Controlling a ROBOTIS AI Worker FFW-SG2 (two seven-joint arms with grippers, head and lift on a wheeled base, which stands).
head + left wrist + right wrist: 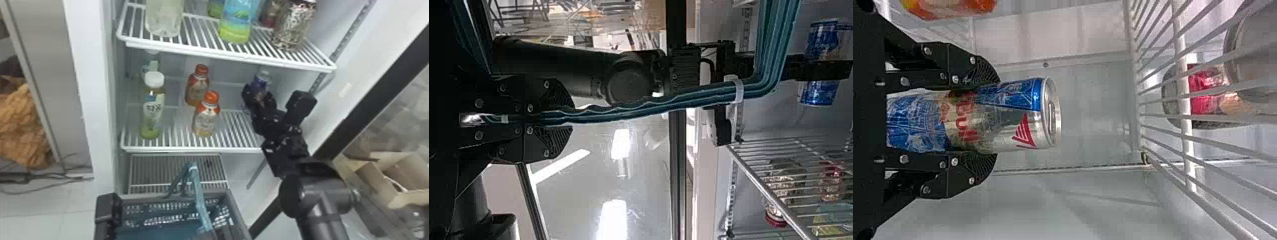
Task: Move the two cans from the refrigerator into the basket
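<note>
Pinching a blue and silver can [261,85] between its fingers, the right pincer [259,97] was near the right side of the middle shelf [178,149]. The can stood roughly upright, its pull-tab end showing in the right wrist view, its lower end hidden by the pincer's body; whether it touched the shelf, I could not tell. The left pincer [214,235], mostly cut off by the head view's bottom edge, was clamped on the teal handle [198,198] of the basket [237,212]. The basket stood below the shelves, its near end cut off too, so only part of its inside could be seen.

On the middle shelf, a white-capped bottle [153,107] stood near the front left corner, with a dim bottle [150,65] partly hidden behind it. Two orange-capped bottles stood further right, the front one [206,116] partly covering the rear one [197,86]. Above, the upper shelf [223,54] carried a clear bottle [164,19] toward its left edge and a patterned container [293,25] toward its right, both cut off at the top.
</note>
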